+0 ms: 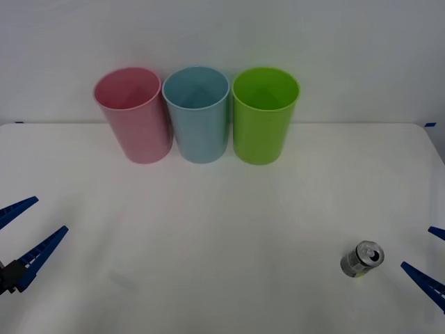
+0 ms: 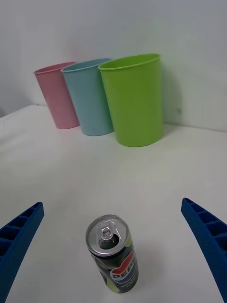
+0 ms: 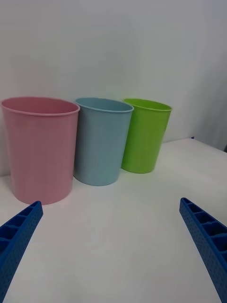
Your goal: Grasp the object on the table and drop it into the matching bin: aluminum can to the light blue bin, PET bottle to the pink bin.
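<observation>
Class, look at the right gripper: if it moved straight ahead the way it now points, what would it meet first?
Most likely the can, standing upright on the table just ahead of the open right gripper. The green cup stands farther along, though depth is hard to judge.

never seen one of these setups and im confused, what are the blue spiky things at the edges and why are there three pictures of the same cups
The blue ribbed pieces are the fingers of a two-armed robot's grippers. One picture is taken from above the arms, looking down at the white table; there the left gripper sits at the near left edge and the right gripper at the near right edge. The other two come from cameras on each wrist, so each arm's own open fingers frame the bottom corners.

At the back of the table three cups stand in a row: a pink bin, a light blue bin and a lime green cup. A small aluminum can stands upright near the right gripper, just ahead of its open fingers. Nothing is held.
</observation>
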{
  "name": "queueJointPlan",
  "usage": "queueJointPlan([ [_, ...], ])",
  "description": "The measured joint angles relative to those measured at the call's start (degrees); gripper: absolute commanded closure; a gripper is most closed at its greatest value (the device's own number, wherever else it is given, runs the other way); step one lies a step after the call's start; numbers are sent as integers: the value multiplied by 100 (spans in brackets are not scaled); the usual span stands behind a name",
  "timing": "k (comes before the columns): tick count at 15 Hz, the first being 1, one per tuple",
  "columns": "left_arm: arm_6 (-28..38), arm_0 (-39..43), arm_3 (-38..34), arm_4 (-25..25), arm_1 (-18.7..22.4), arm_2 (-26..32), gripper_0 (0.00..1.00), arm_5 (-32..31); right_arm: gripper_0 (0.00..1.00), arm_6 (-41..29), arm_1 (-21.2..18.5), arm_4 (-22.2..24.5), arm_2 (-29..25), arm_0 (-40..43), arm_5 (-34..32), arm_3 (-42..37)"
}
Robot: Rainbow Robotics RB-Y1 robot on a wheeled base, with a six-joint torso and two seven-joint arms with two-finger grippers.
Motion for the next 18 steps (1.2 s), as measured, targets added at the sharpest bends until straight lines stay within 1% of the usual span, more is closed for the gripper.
queueJointPlan([
  [7,0,0,0,0,0,0,0,0,0,454,-115,104,8,-95,-283,706],
  [9,0,0,0,0,0,0,0,0,0,585,-134,218,8,-95,-329,819],
  [12,0,0,0,0,0,0,0,0,0,760,-130,521,5,-95,-336,911],
  [14,0,0,0,0,0,0,0,0,0,858,-134,610,54,-139,-373,1052],
  [16,0,0,0,0,0,0,0,0,0,956,-130,772,121,-288,-454,1330],
  [18,0,0,0,0,0,0,0,0,0,1061,-134,818,213,-458,-531,1668],
])
